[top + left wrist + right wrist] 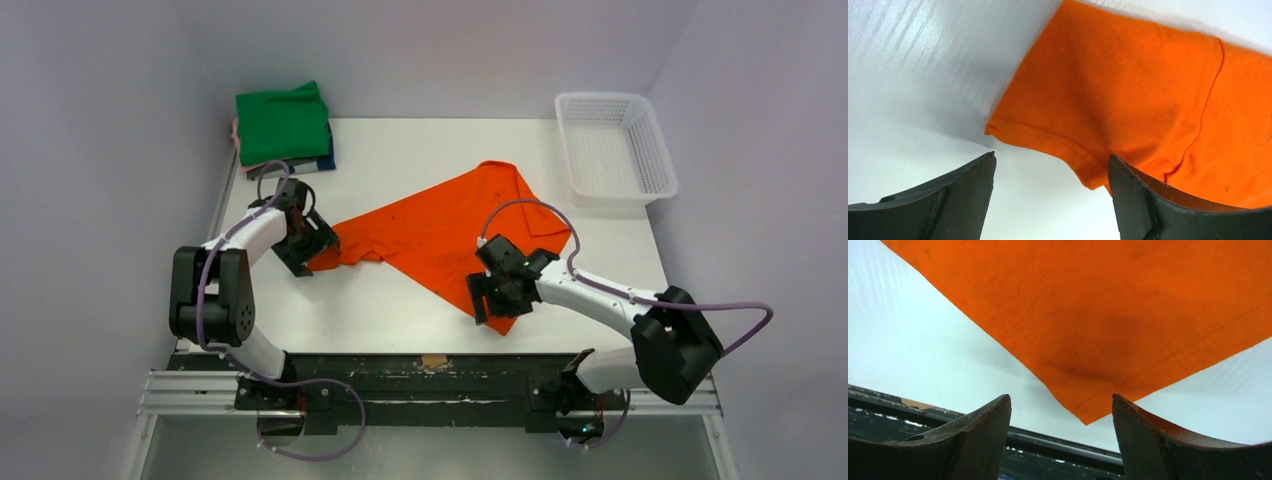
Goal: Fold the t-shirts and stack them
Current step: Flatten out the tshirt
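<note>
The bright orange t-shirt (440, 232) lies spread and crumpled across the middle of the table. A stack of folded t-shirts (283, 125), green on top of pink and dark blue, sits at the far left corner. My left gripper (312, 250) is open and empty, just above the shirt's left sleeve end (1048, 142). My right gripper (490, 300) is open and empty, just above the shirt's near corner (1088, 415), which points between its fingers.
A white mesh basket (616, 150) stands at the far right corner. The black rail (430, 372) runs along the table's near edge, close to the right gripper. White walls close in the left and back sides.
</note>
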You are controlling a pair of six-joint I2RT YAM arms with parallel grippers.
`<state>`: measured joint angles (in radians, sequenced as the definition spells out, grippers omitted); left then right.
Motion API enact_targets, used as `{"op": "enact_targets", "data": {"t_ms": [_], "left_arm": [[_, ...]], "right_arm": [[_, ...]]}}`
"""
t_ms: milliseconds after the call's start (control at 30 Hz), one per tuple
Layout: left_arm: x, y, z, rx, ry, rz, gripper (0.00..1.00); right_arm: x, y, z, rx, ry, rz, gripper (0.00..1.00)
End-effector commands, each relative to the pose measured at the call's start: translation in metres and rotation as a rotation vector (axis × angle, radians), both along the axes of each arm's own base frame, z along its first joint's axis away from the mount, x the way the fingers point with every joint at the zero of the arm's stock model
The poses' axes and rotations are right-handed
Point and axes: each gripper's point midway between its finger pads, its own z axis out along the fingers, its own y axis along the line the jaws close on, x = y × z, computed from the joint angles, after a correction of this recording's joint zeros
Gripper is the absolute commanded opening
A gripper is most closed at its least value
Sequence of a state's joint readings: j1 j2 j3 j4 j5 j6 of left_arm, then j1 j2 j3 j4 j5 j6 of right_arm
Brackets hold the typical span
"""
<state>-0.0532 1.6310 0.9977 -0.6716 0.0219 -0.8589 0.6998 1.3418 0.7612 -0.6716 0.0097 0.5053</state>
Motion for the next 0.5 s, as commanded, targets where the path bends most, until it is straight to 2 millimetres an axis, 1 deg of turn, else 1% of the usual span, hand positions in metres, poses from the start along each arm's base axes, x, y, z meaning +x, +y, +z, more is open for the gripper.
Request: {"op": "enact_targets", "data": {"t_ms": [0, 33, 133, 167, 233, 267, 300, 367, 400, 433, 467], "left_arm": [[0.0, 0.003, 0.015, 0.005, -0.057, 0.038, 0.79], [-0.001, 0.007, 0.016, 0.027, -0.058, 0.046, 0.79], [-0.003, 0.009, 0.017, 0.034, -0.063, 0.052, 0.79], [-0.003, 0.009, 0.017, 0.034, -0.062, 0.053, 0.79], [-0.005, 0.009, 0.018, 0.034, -0.061, 0.053, 0.79], [-0.006, 0.009, 0.018, 0.036, -0.058, 0.056, 0.78], [-0.007, 0.009, 0.017, 0.036, -0.055, 0.057, 0.78], [-0.012, 0.009, 0.016, 0.035, -0.048, 0.063, 0.77], [-0.013, 0.008, 0.015, 0.033, -0.047, 0.064, 0.77], [-0.017, 0.007, 0.015, 0.032, -0.04, 0.064, 0.76], [-0.019, 0.006, 0.014, 0.032, -0.036, 0.065, 0.76]], "right_arm": [[-0.015, -0.016, -0.013, -0.084, 0.045, -0.051, 0.69], [-0.014, -0.017, -0.016, -0.094, 0.042, -0.059, 0.67], [-0.005, -0.022, -0.027, -0.147, 0.022, -0.088, 0.59], [-0.003, -0.026, -0.031, -0.18, 0.024, -0.106, 0.59], [-0.008, -0.033, -0.037, -0.222, 0.055, -0.16, 0.56], [-0.009, -0.042, -0.038, -0.264, 0.052, -0.191, 0.49], [-0.008, -0.05, -0.038, -0.296, 0.037, -0.227, 0.33], [0.0, -0.064, -0.033, -0.315, 0.015, -0.312, 0.12], [0.005, -0.068, -0.029, -0.299, 0.008, -0.352, 0.09], [0.011, -0.072, -0.025, -0.281, -0.001, -0.391, 0.03], [0.016, -0.078, -0.022, -0.266, -0.009, -0.424, 0.02]]}}
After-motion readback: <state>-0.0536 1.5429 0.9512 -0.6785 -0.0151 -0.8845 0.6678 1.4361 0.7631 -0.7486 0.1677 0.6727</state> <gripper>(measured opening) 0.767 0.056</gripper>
